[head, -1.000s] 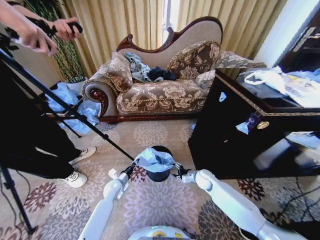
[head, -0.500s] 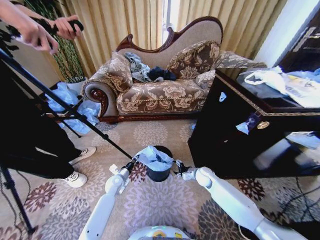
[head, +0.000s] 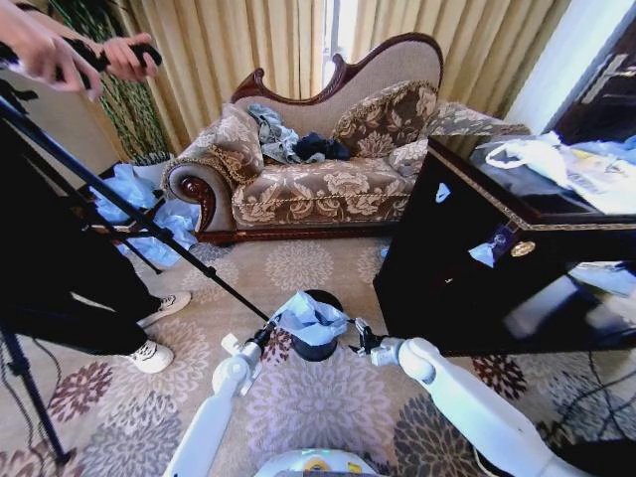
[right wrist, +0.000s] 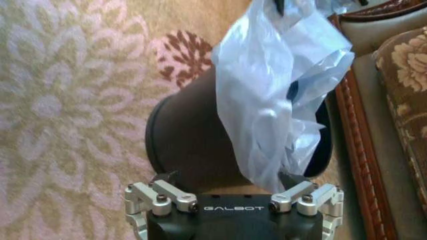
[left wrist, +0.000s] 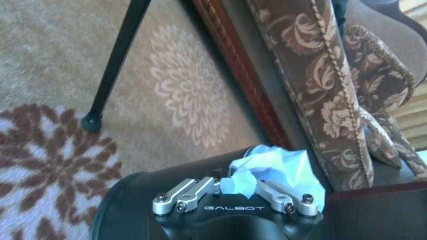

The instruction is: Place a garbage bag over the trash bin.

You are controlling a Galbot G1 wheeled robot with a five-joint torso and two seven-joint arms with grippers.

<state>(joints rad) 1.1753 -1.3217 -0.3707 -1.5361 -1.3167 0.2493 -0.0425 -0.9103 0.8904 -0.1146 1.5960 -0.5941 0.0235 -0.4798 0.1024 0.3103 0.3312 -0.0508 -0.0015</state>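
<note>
Both GALBOT-marked grippers, left gripper (left wrist: 235, 186) and right gripper (right wrist: 230, 187), release the garbage bag (head: 310, 318)

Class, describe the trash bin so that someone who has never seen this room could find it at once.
Start at the patterned sofa and come forward over the flowered carpet toward the robot. The trash bin stands there between the left gripper and the right gripper. It is small, round and plain black, with a pale blue garbage bag draped over its rim, unlike the large glossy cabinet beside it.

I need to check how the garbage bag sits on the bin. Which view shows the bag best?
The right wrist view: the garbage bag drapes across the trash bin. The head view shows it small; the left wrist view shows a crumpled corner.
</note>
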